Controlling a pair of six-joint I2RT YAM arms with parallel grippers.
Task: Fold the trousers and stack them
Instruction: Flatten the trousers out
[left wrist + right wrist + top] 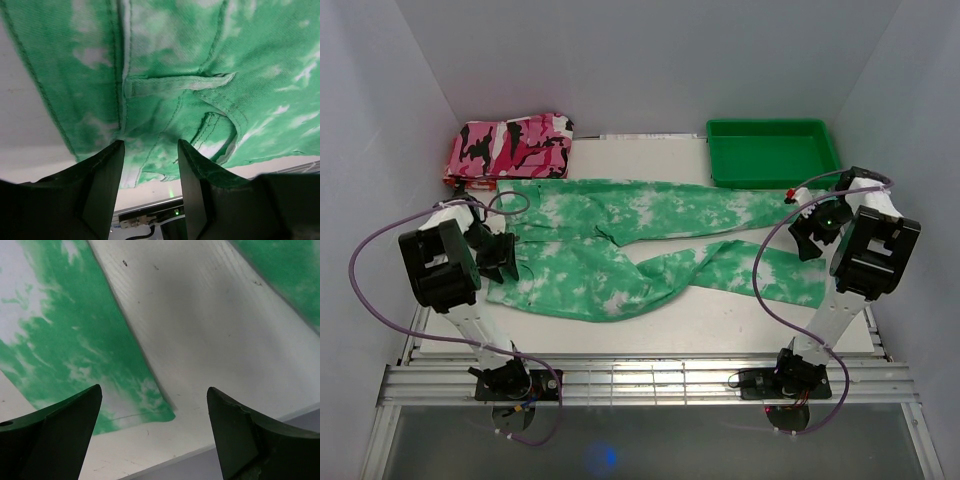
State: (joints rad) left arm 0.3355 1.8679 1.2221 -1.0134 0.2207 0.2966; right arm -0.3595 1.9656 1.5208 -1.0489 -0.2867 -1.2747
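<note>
The trousers (620,240) lie spread across the white table, bright green with white blotches, waist to the left and both legs running right. My left gripper (505,255) hovers at the waist end. In the left wrist view the left gripper (150,142) stands open, its fingertips (112,160) just at the edge of the trousers (175,75), with cloth between them. My right gripper (807,232) is between the two leg ends. In the right wrist view the right gripper (154,388) is wide open above bare table, with one trouser hem (75,340) to its left.
A pink, black and white camouflage folded cloth (510,145) lies at the back left. A green plastic tray (775,150) stands at the back right. White walls close in on both sides. The table's front rail (640,375) runs past the arm bases.
</note>
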